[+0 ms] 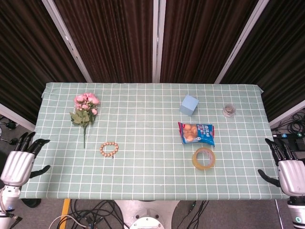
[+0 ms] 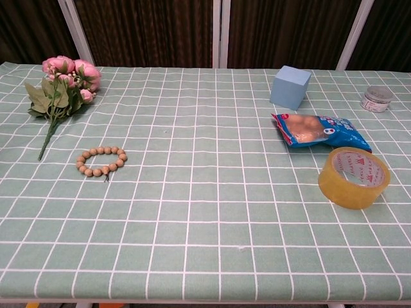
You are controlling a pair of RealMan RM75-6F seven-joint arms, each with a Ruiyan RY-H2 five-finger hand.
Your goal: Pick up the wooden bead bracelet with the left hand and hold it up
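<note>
Bracelet: the wooden bead bracelet (image 1: pixel 108 149) lies flat on the green checked worktop (image 1: pixel 152 181), a closed ring of beads in the left half, nearer the front edge than the back; in the chest view it sits at (image 2: pixel 101 161).
Bracelet to left hand: the left hand (image 1: pixel 19 163) hangs off the worktop's left edge, and the bracelet lies well apart from it, at about 2 o'clock from the hand in the head view.
Bracelet shape and axis: the ring is slightly oval, its longer axis running roughly 9 to 3 o'clock in the chest view; a small dark tail sticks out at its near side, toward 5 o'clock.
Left hand state: fingers spread and pointing toward 1 o'clock, thumb out to the side, holding nothing.
Right hand state: the right hand (image 1: pixel 288 171) is off the right edge, fingers apart and pointing to 12 o'clock, holding nothing.
Neighbours: the pink flower bunch (image 1: pixel 85 110) lies at 11 o'clock from the bracelet, its stem end just beside it; the blue cube (image 1: pixel 189 105), snack bag (image 1: pixel 196 133), tape roll (image 1: pixel 203 158) and small tin (image 1: pixel 229 110) are all in the right half.
</note>
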